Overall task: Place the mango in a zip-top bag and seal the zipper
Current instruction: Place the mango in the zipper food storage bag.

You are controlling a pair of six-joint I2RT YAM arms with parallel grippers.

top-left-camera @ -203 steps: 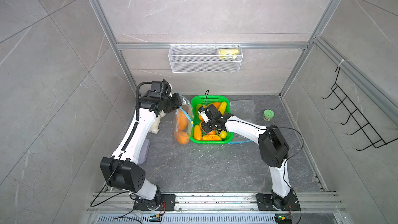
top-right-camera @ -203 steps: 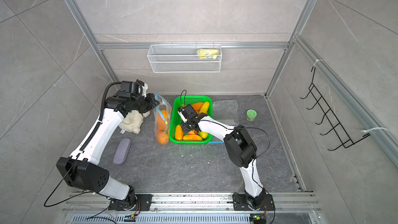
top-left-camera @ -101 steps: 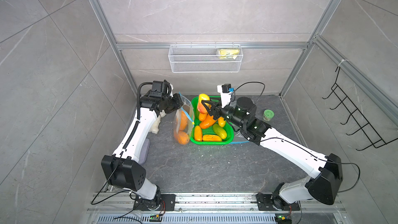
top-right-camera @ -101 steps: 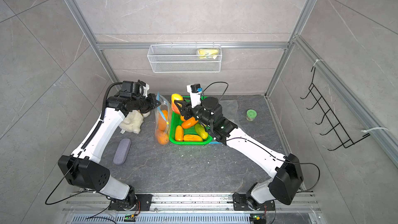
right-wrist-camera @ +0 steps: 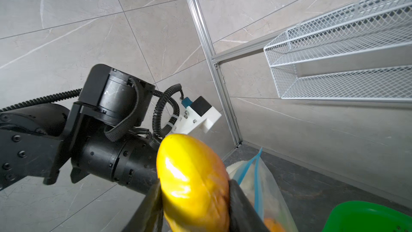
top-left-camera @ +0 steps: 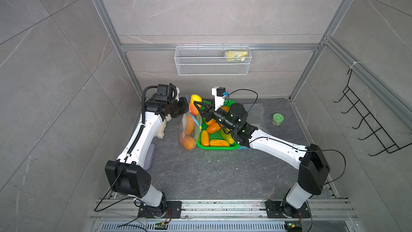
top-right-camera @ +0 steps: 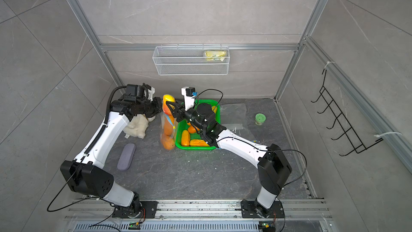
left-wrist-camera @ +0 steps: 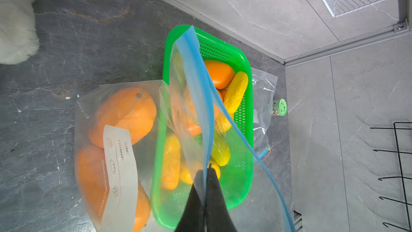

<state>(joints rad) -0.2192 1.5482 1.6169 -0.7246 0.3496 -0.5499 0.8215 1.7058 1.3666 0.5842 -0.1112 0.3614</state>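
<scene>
the left pincer (left-wrist-camera: 205, 170) is clamping fully shut on the blue zipper edge (left-wrist-camera: 201, 90) of the zip-top bag (top-left-camera: 189, 130), holding one lip up, and the mouth is gaping. the right pincer (top-left-camera: 199, 108) is gripping the mango (top-left-camera: 194, 105) across its middle, jaws part open around it, and is holding it raised at the bag's mouth, just beside the left pincer; whether its lower end is passing the rim cannot be told. the bag, already containing orange fruit, is standing on the desk (top-left-camera: 211, 175) with its side touching the left wall of the green basket (top-left-camera: 214, 148), which is holding more fruit. a white plush toy (top-right-camera: 136, 126) is lying beside the left arm, near the bag's other side, and a grey case (top-right-camera: 126, 156) is lying well apart, toward the left wall. a flat clear bag (top-left-camera: 256, 112) and a green jar (top-left-camera: 277, 119) are sitting right of the basket. bare desk is stretching from the basket's near edge to the arm bases.
</scene>
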